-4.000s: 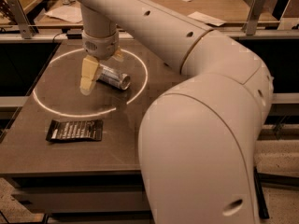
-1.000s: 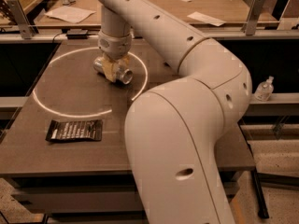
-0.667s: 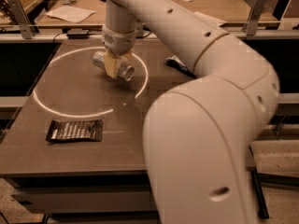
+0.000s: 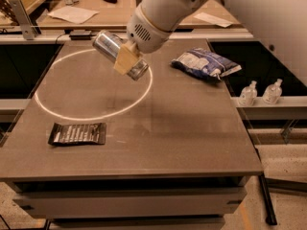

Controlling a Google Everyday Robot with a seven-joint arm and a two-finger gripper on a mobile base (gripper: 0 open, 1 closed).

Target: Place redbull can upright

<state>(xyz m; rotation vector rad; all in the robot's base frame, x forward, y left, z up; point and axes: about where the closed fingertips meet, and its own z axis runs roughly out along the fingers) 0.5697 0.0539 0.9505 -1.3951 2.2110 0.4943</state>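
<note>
Occupying most of the view, a brown table (image 4: 192,143) is standing with a shelf beneath it; a white robot arm (image 4: 158,13) is reaching in from the upper right and ending over the table's far left part; a thin bright ring (image 4: 57,113) is showing on the tabletop, left of centre.

Item, blue-white snack bag (image 4: 205,63): lying flat near the far right edge, well apart from the ring.

Item, flat black packet (image 4: 77,133): lying near the front left, just outside the ring.

Item, redbull can (image 4: 108,44): hanging tilted, neither upright nor flat, one end pointing up-left and the other down-right over the ring's far right arc; the lower end is clear of the table.

Item, gripper (image 4: 125,57): jaws pinching the can across its middle, one tan finger (image 4: 123,61) lying against the near side.

Item, two small bottles (image 4: 248,94): standing on a ledge right of the table.
</note>
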